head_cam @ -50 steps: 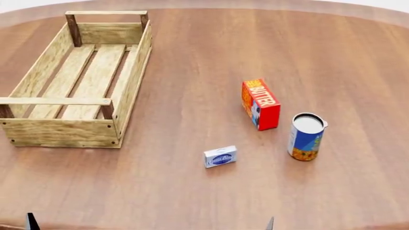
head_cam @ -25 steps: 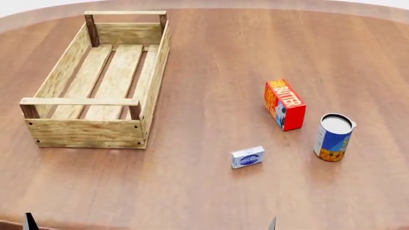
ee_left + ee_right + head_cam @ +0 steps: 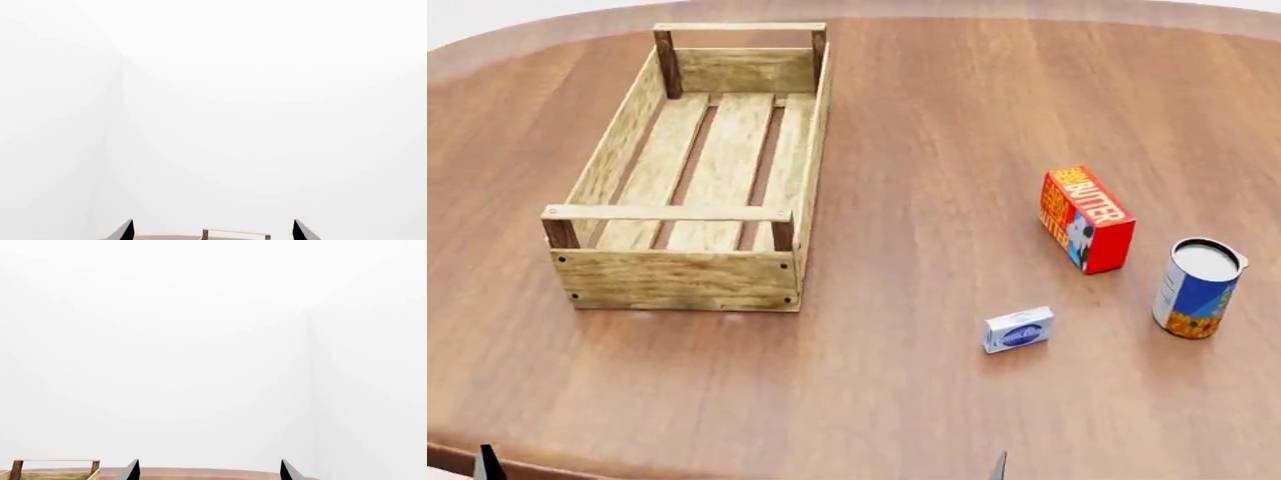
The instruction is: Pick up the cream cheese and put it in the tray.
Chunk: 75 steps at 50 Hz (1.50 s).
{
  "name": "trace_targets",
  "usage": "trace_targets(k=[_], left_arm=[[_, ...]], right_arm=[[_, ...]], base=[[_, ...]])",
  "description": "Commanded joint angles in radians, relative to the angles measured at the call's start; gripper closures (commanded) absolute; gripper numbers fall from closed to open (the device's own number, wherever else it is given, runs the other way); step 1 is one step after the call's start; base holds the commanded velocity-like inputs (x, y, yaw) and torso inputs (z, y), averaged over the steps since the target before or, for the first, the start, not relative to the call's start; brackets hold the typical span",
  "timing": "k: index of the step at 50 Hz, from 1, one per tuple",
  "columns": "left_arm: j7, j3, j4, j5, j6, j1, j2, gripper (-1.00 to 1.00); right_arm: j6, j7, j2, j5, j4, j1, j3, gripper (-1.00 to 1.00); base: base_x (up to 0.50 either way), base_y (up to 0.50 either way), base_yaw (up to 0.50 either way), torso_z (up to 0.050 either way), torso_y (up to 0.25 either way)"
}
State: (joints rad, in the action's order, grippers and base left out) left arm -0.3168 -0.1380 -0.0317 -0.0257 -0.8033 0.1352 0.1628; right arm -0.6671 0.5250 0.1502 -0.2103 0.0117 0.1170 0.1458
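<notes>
The cream cheese lies flat on the brown wooden table, out in the open toward the near right, well apart from the tray, which sits on the left with its long side running away from the robot. Beyond the cream cheese stands a red-orange butter box, and to its right a blue and orange can stands upright just beside the butter. Nothing touches the cream cheese. Both arms hang back at the near edge of the table: only dark fingertips poke into the bottom of the head view. The left gripper has its two fingers spread wide with nothing between them, pointing toward the tray's far end, and the right gripper is likewise spread and empty.
</notes>
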Motion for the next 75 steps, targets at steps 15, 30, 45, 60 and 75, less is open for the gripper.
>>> trace_targets(k=[15,30,45,60,75], left_arm=[[-0.019,-0.014,-0.002,0.000,-0.004,-0.002,0.012,-1.00],[-0.027,-0.023,-0.001,0.001,0.003,-0.003,0.020,-1.00],[-0.036,-0.031,-0.001,-0.002,0.009,-0.006,0.027,-1.00],[-0.045,-0.039,-0.004,0.001,0.007,-0.007,0.032,-1.00],[-0.053,-0.045,-0.007,-0.001,0.004,-0.009,0.039,-1.00]], right_arm=[[0.017,0.024,0.013,-0.002,-0.002,-0.004,0.018,-1.00],[0.027,0.033,0.021,0.007,-0.007,-0.005,0.027,-1.00],[0.034,0.037,0.031,0.020,-0.006,-0.010,0.039,-1.00],[0.037,0.041,0.040,0.038,-0.003,-0.014,0.051,-1.00],[0.040,0.044,0.049,0.049,-0.003,-0.016,0.061,-1.00]], base=[[0.00,0.26,0.00,0.000,0.000],[0.03,0.26,0.00,0.000,0.000],[0.09,0.26,0.00,0.000,0.000],[0.15,0.19,0.00,0.000,0.000],[0.18,0.11,0.00,0.000,0.000]])
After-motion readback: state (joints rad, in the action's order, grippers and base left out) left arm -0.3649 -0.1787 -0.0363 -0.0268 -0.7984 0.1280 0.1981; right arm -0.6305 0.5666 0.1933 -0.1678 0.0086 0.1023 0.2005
